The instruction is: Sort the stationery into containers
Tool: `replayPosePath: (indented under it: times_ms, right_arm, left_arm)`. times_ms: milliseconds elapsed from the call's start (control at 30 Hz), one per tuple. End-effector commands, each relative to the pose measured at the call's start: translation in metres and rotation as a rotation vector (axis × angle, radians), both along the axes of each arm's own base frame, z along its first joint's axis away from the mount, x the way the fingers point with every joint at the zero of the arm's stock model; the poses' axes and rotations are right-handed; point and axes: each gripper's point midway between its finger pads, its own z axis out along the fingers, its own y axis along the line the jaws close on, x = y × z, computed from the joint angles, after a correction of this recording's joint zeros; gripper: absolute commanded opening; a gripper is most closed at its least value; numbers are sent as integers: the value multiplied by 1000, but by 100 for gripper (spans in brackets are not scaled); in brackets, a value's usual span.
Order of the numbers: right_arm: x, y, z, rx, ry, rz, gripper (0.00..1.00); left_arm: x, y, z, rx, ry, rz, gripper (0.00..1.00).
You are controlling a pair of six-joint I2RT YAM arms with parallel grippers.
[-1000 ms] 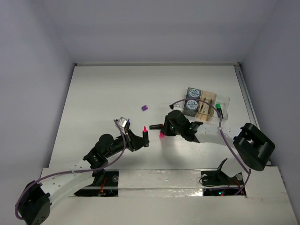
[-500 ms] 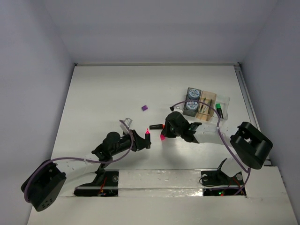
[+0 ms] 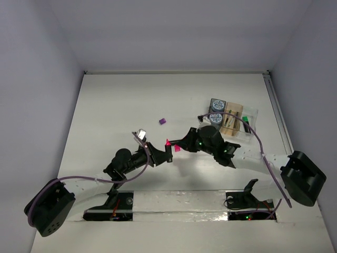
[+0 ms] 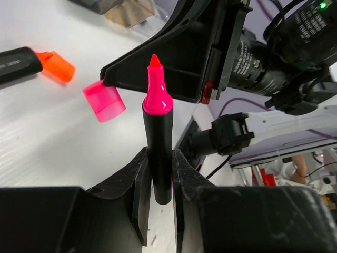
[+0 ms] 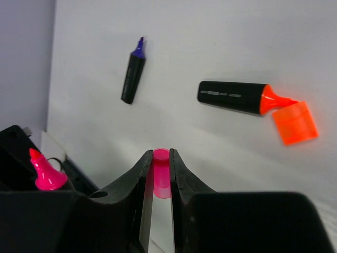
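Note:
My left gripper [image 4: 158, 176] is shut on a black-bodied highlighter [image 4: 158, 142] held upright, its bare pink tip up. My right gripper [image 5: 160, 171] is shut on the loose pink cap [image 5: 161, 182]. In the top view the left gripper [image 3: 168, 154] and right gripper [image 3: 181, 146] meet at mid-table, with the pink cap [image 3: 177, 148] just right of the highlighter tip [image 3: 167, 142]. In the left wrist view the cap [image 4: 103, 101] hangs left of the tip, apart from it. The clear box [image 3: 238, 119] and the dark grey holder [image 3: 216, 111] sit behind the right arm.
An uncapped orange highlighter [image 5: 231, 97] lies beside its orange cap [image 5: 295, 122]. An uncapped purple-tipped highlighter [image 5: 132, 78] lies farther off. A purple cap [image 3: 162, 121] rests behind the grippers. A green-capped highlighter [image 3: 245, 123] is in the clear box. Round blue-and-white pieces [image 3: 216, 104] fill the holder.
My left gripper carried the pink highlighter right and a little back. The right gripper brought the pink cap left, close to the tip, and the right arm's elbow swung out right.

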Motion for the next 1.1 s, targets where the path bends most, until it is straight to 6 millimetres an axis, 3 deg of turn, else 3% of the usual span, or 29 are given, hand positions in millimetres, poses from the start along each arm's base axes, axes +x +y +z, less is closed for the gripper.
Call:
replayPosePath:
  times_ms: [0,133,267,467,867,1067]
  right_arm:
    - [-7,19,46,183,-60,59,9]
    - [2,3,77,228,-147,-15,9]
    - [8,-6,114,314,-229,-47,10]
    - [15,2,145,388,-290,-33,11]
    - [20,7,194,573,-367,-22,12]
    - [16,11,204,607,-380,25,13]
  left_arm:
    - [-6,-1,30,-115,-57,-26,0]
    - [-14,0,54,-184,-108,-54,0]
    - [-22,4,62,-219,-118,-72,0]
    - [-37,4,81,-288,-154,-144,0]
    - [-52,5,97,-370,-177,-222,0]
    - [-51,4,96,-369,-173,-222,0]
